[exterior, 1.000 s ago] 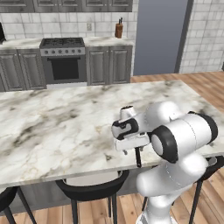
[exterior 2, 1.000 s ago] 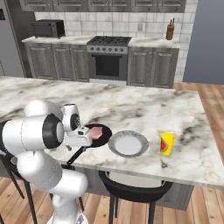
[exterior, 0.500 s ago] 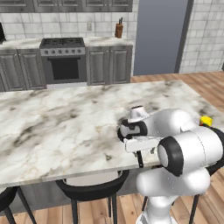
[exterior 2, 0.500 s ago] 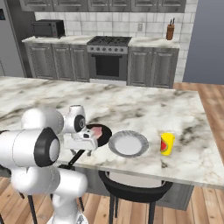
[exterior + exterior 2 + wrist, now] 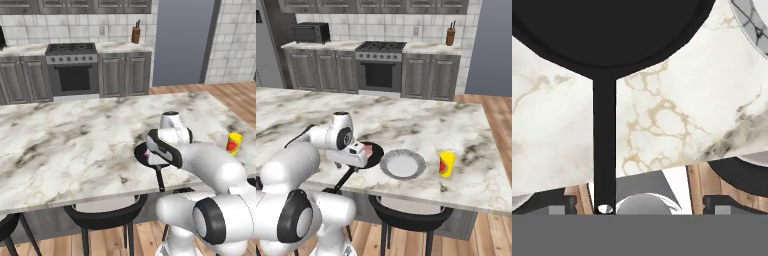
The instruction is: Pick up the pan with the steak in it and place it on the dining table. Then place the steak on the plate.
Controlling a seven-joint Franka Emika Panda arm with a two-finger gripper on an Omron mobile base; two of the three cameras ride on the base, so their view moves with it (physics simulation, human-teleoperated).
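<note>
The black pan (image 5: pixel 375 156) rests on the marble dining table (image 5: pixel 60 150) near its front edge, and its thin handle (image 5: pixel 604 140) reaches out past that edge. The pink steak (image 5: pixel 368 148) lies in the pan, partly covered by my hand. My gripper (image 5: pixel 640 206) hangs open just above the handle's outer end, with the handle between its fingertips, left of centre and not touched. From the right base view the gripper (image 5: pixel 352 159) sits over the pan's near rim. Just to the right of the pan lies the pale plate (image 5: pixel 402 164), with nothing on it.
A yellow cup (image 5: pixel 446 164) stands on the table to the right of the plate. Black stools (image 5: pixel 102 212) are tucked under the table's near edge. Grey cabinets and a stove (image 5: pixel 72 65) line the far wall.
My hand has stayed in nearly the same place, near the pan's handle. The elbow has swung down and right. The jaws stayed open; the pan has not moved.
</note>
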